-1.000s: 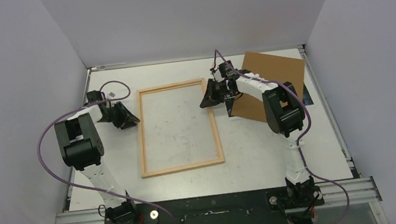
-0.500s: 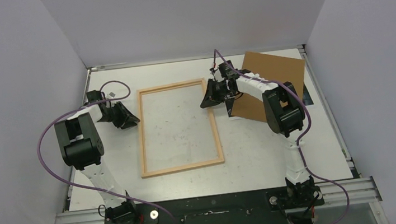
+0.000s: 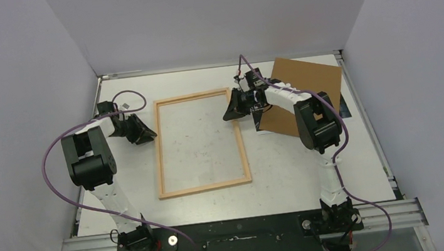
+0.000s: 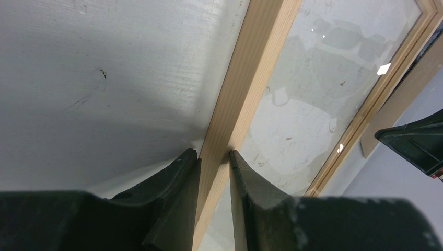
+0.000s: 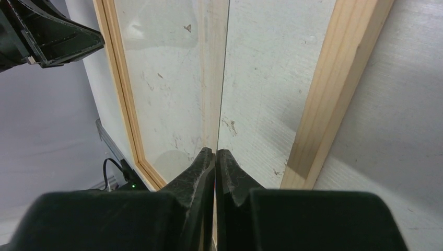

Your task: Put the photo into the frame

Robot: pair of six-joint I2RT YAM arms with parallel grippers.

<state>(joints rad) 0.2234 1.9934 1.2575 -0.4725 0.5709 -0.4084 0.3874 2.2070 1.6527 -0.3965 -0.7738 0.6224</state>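
The light-wood frame (image 3: pixel 159 151) lies flat mid-table with a clear pane (image 3: pixel 199 137) in it. My left gripper (image 3: pixel 148 134) is shut on the frame's left rail (image 4: pixel 251 78), one finger on each side of the wood (image 4: pixel 213 154). My right gripper (image 3: pixel 229 115) sits just inside the right rail (image 5: pixel 334 89). It is shut (image 5: pixel 215 151) on the thin edge of the pane (image 5: pixel 172 78), which stands tilted and glossy. The photo is almost wholly hidden under the brown board; only dark parts show at the board's left and right edges.
The brown backing board (image 3: pixel 306 84) lies at the back right, partly under the right arm. White walls close in the table on three sides. Each wrist view shows the other gripper across the frame (image 4: pixel 412 144) (image 5: pixel 47 36).
The right gripper has edged slightly left and away with the pane's edge. The left arm and the frame have not moved.
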